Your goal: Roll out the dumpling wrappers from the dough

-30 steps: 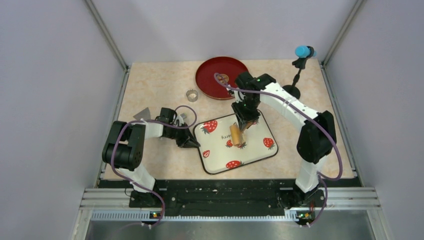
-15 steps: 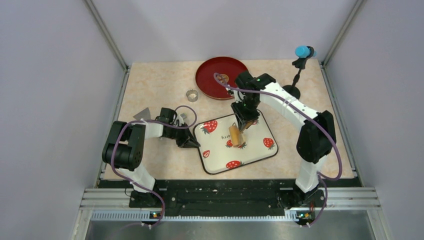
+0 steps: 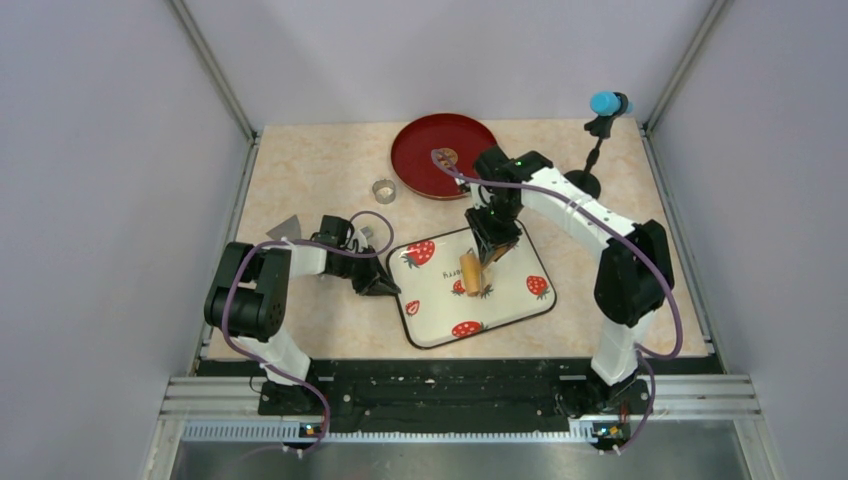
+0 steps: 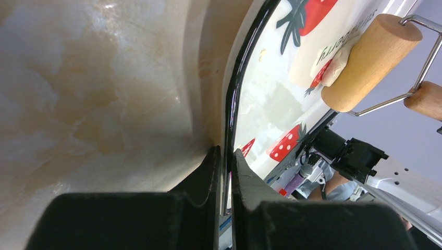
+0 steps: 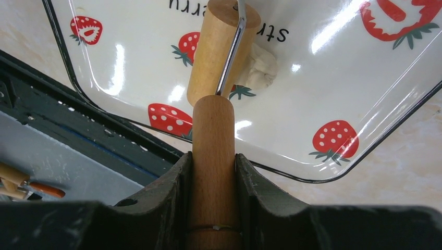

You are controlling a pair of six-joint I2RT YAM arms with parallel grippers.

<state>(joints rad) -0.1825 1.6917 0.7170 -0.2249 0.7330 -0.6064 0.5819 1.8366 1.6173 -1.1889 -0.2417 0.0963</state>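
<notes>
your right gripper [image 5: 213,162] pinches the handle of the tan wooden roller [image 5: 218,49], whose drum lies on the pale cream dough lump [image 5: 259,69], mid-frame in the top view, on the white strawberry-printed tray [image 3: 437,300]. your left gripper [image 4: 224,156] pinches the tray's black rim.

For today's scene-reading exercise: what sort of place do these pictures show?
Likely a robot test cell for kitchen work: pale grey panel walls, tan wooden roller over white strawberry-print tray.
</notes>
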